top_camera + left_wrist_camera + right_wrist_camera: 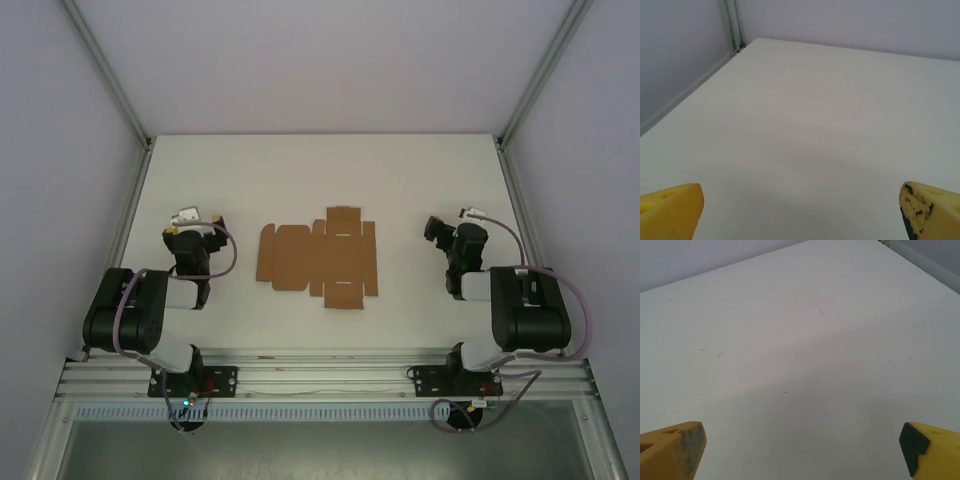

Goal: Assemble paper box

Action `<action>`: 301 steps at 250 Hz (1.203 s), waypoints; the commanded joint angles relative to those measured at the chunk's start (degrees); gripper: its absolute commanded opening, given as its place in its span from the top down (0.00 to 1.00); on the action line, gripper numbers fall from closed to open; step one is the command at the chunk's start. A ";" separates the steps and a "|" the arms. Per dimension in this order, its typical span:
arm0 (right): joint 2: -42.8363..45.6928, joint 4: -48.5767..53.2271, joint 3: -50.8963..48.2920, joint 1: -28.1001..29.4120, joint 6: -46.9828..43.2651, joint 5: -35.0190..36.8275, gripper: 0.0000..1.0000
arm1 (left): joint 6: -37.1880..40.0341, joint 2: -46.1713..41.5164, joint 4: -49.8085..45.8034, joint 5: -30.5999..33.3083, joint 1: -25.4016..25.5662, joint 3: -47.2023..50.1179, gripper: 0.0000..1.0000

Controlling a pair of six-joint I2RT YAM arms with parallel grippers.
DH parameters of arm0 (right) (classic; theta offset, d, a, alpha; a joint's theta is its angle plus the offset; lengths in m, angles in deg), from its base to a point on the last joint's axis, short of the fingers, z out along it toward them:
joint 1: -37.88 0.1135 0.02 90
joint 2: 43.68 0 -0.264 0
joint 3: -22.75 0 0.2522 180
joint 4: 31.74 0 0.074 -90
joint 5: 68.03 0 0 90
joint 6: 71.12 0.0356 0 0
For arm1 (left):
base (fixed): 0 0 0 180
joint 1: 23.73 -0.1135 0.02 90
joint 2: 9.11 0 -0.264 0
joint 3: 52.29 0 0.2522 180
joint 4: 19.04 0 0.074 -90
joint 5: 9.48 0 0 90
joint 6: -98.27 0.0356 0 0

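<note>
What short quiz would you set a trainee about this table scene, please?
1. True or false: the flat brown die-cut cardboard sheet is already folded into a box.
2. Where on the white table does the sheet lie? A) between the left arm and the right arm; B) against the far edge; C) at the left edge.
3. Fill in: the left arm's yellow fingers and the right arm's yellow fingers stand ____, holding nothing.
Key: 1 false; 2 A; 3 open.
</note>
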 commanded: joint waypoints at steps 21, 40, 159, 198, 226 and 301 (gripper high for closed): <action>0.83 -0.67 0.94 0.05 0.56 1.51 0.00 | 0.39 -0.47 -0.49 -0.57 0.25 -0.76 0.00; 0.83 -0.67 0.96 0.06 0.55 1.49 0.00 | 0.29 -0.47 -0.46 -0.59 0.24 -0.81 0.00; 0.83 -0.61 1.00 -0.01 0.60 1.52 0.00 | 1.46 -0.28 -1.62 -3.74 0.25 -1.48 0.00; 3.55 2.82 2.01 0.02 2.78 6.97 0.00 | 1.21 -1.60 -3.32 -3.10 0.19 -2.30 0.00; 11.02 15.15 5.64 0.09 3.83 8.95 0.00 | 0.43 -8.28 -16.30 -1.78 0.16 -6.28 0.00; 20.34 44.59 17.29 9.46 13.41 6.15 0.04 | -15.10 -16.74 -48.11 -13.44 0.99 -17.60 0.00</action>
